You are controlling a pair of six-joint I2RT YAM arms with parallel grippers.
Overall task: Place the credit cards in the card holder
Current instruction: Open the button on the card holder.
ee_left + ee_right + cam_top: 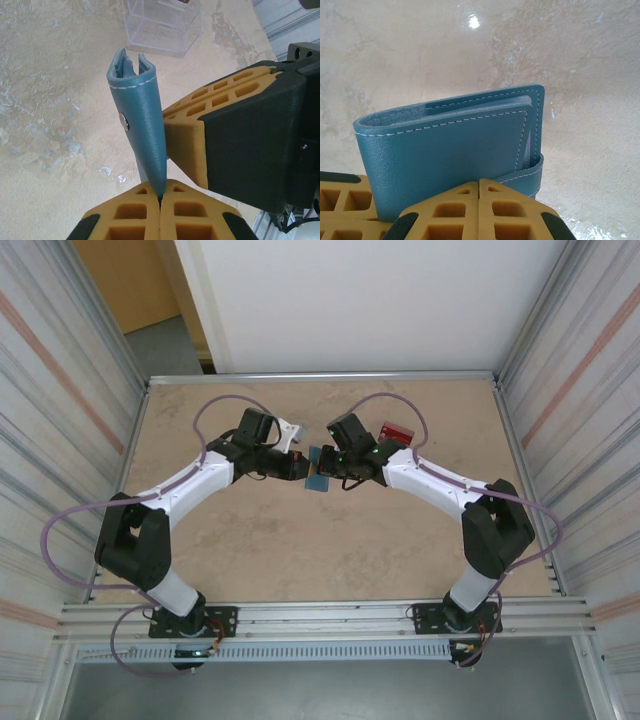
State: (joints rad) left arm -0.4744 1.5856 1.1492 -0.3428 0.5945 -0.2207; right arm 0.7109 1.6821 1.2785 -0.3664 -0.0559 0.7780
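Observation:
The teal card holder (318, 473) hangs above the table's middle, between both arms. In the left wrist view the card holder (141, 115) shows edge-on, snap button facing left and its mouth slightly open at the far end. My left gripper (160, 197) is shut on its near edge. In the right wrist view its broad stitched face (450, 150) stands just beyond my right gripper (479, 184), which is shut with its tips against that face. Red cards (397, 431) lie in a clear case behind the right gripper (336, 466).
The clear plastic case (162, 27) stands on the marbled table (300, 550) just past the card holder. A small pale object (289, 430) sits by the left wrist. Metal rails (320, 377) and corrugated walls bound the table.

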